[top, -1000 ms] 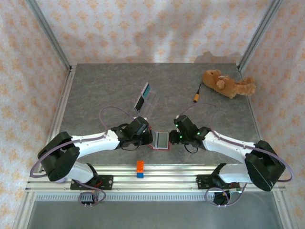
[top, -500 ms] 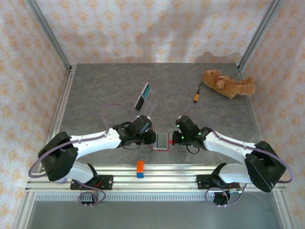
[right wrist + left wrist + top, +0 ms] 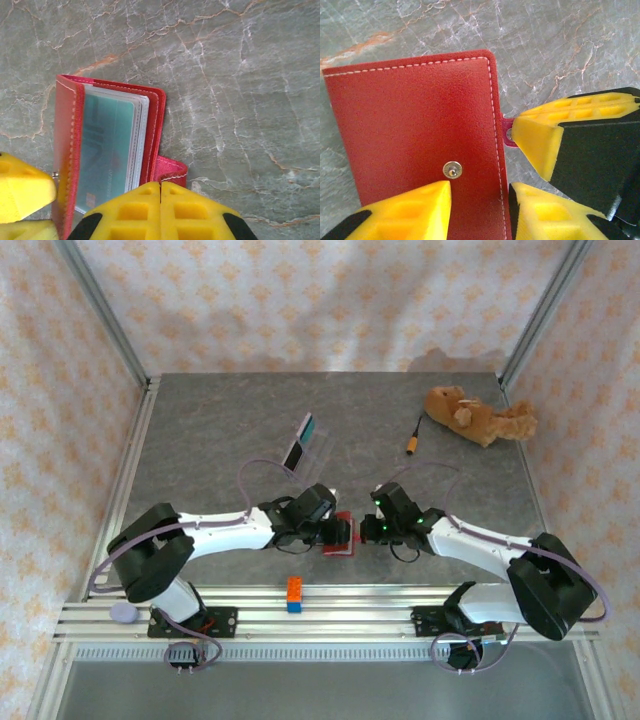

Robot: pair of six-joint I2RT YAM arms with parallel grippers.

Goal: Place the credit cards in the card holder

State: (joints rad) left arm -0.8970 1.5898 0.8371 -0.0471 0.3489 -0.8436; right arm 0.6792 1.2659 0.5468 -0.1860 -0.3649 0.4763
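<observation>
The red card holder [image 3: 343,533] lies near the table's front between both grippers. In the left wrist view its red cover [image 3: 415,125] faces up, showing a metal snap stud [image 3: 452,170]. My left gripper [image 3: 480,200] is open; one finger is over the cover and the other is off its right edge. My right gripper [image 3: 160,186] is shut, its tips at the snap tab [image 3: 172,170]; I cannot tell whether the tab is pinched. A teal credit card [image 3: 105,150] sits in the clear sleeves inside. More credit cards [image 3: 300,443] stand in a clear tray [image 3: 318,445].
A brown plush toy [image 3: 478,415] lies at the back right, with a small orange-tipped object [image 3: 412,448] beside it. An orange and blue brick [image 3: 294,593] sits on the front rail. Metal frame posts border the grey marble table [image 3: 220,420].
The left arm moved right over the card holder, whose cover folded over the pale inside. The left gripper opened; the right gripper shut at the tab.
</observation>
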